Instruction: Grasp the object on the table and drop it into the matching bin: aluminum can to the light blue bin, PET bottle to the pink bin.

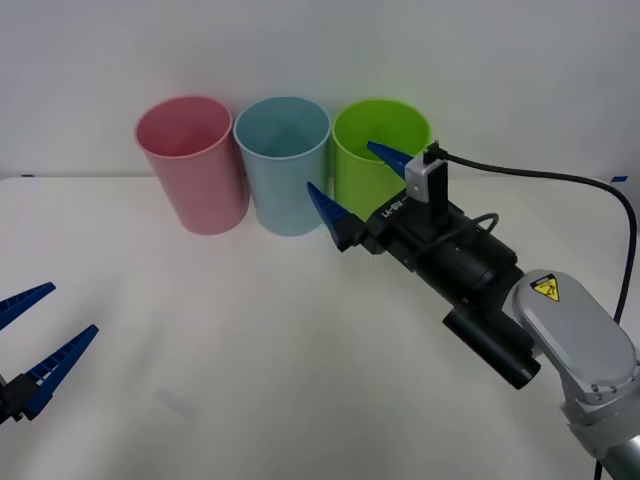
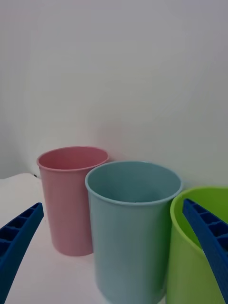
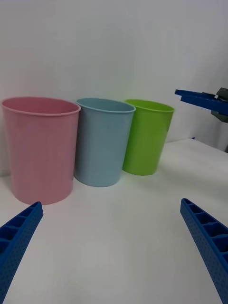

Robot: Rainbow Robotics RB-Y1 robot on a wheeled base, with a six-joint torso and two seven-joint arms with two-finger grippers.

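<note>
The pink bin point(image 1: 192, 165) point(image 2: 69, 199) point(image 3: 40, 147) and the light blue bin point(image 1: 284, 170) point(image 2: 130, 228) point(image 3: 102, 140) stand side by side at the back of the white table point(image 1: 250, 330). My right gripper point(image 1: 345, 170) point(image 2: 113, 204) hangs open and holds nothing, raised just in front of the light blue bin and its green neighbour. Raised over the table's near left, my left gripper point(image 1: 70, 310) point(image 3: 111, 204) is open and holds nothing too. The object, whether aluminum can or PET bottle, is out of view.
A lime green bin point(image 1: 395, 120) point(image 2: 190, 266) point(image 3: 147, 137) stands right of the light blue one. The right arm's black wrist and cable point(image 1: 470, 270) reach in from the lower right. Both right fingers show in the left wrist view.
</note>
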